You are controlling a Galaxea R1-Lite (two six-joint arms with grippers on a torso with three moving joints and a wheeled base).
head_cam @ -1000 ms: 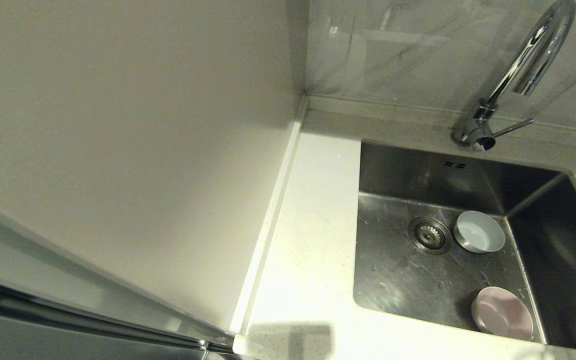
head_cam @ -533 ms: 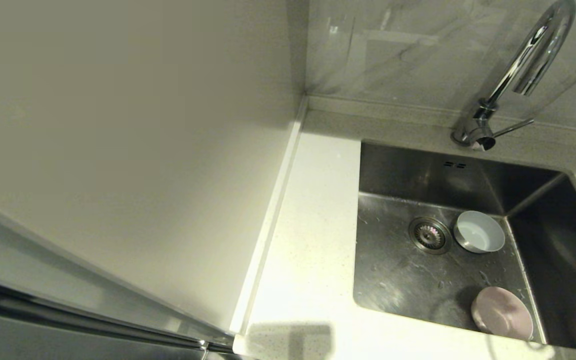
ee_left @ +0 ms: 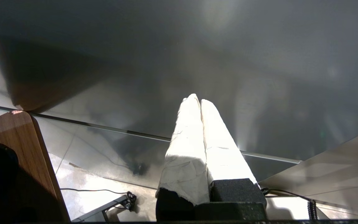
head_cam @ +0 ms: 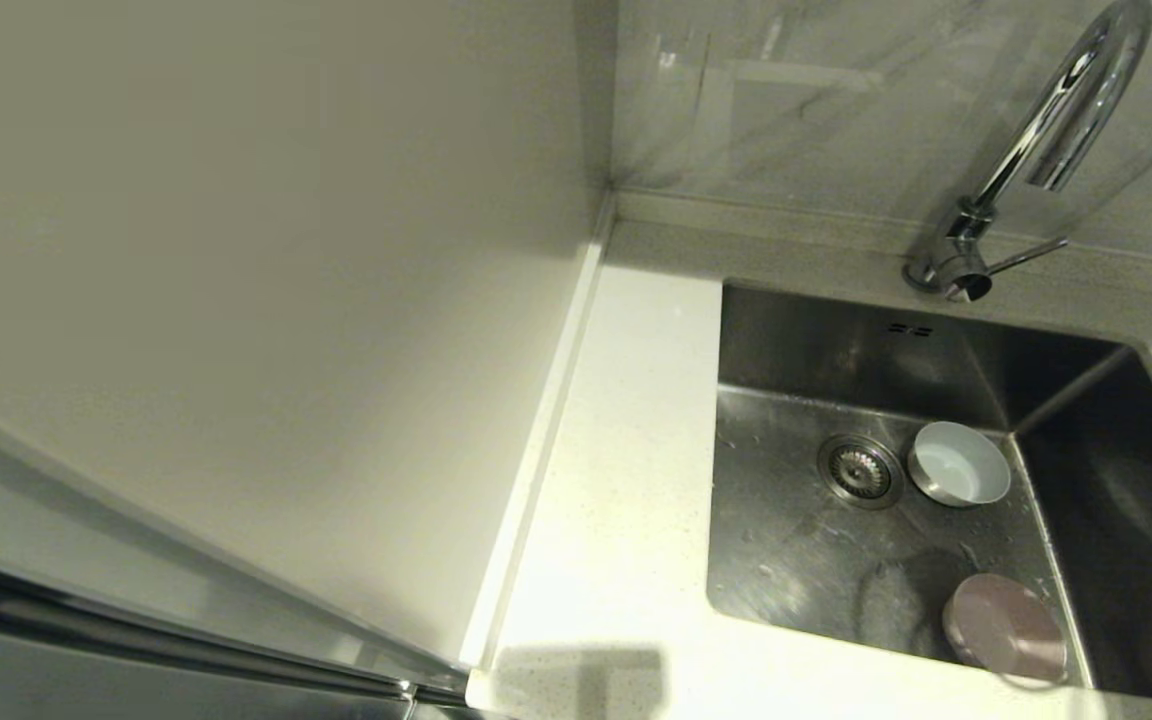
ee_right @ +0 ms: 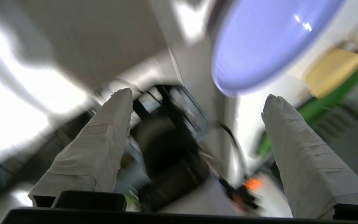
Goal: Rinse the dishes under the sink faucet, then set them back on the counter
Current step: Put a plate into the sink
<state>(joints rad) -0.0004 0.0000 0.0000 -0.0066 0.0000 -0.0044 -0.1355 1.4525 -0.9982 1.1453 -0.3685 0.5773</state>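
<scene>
Stainless sink (head_cam: 786,560) holds two bowls (head_cam: 958,463) for rinsing — right claw (ee_right: 197,109) released, near plate (ee_right: 266,40); left claw (ee_left: 197,102) clenched, parked.

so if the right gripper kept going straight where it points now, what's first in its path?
Hard to say. Right gripper, jaws open and empty, aims between the round lavender plate and a blurred dark shape; the plate sits off to one side. Probably that dark clutter, depth unclear.
</scene>
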